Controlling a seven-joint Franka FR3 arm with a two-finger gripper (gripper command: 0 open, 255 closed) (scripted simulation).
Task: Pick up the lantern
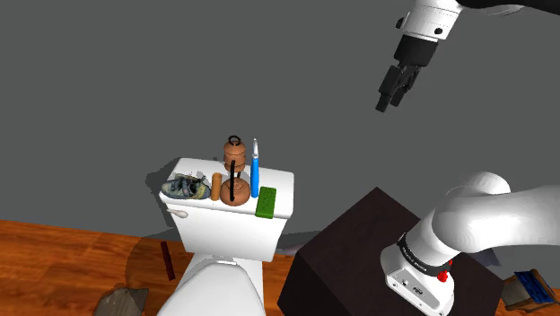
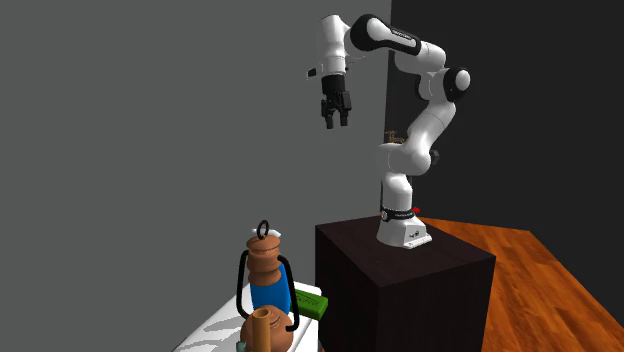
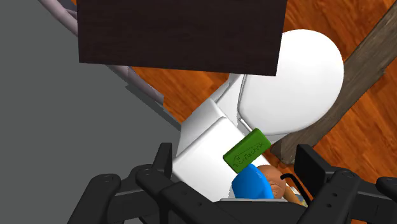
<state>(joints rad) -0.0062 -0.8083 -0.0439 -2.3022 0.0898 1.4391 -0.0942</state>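
Observation:
The lantern (image 1: 234, 153) is brown with a black wire handle and stands upright on the white toilet tank lid (image 1: 199, 167), in the middle of a row of small things. In the second exterior view the lantern (image 2: 265, 262) is near the bottom, far below the arm. My gripper (image 1: 389, 100) hangs high in the air, up and to the shoulder view's right of the tank, open and holding nothing. The gripper (image 2: 336, 122) points down. In the wrist view the fingers (image 3: 162, 162) stand wide apart, and the lantern (image 3: 272, 184) shows far below, partly hidden by the hand.
A blue brush (image 1: 255, 175) and a green block (image 1: 266, 202) sit beside the lantern, an orange cylinder (image 1: 215, 187) and a grey patterned shoe on its other side. The dark stand (image 1: 377, 260) is close to the toilet bowl (image 1: 220, 287). Grey wall behind, wooden floor around.

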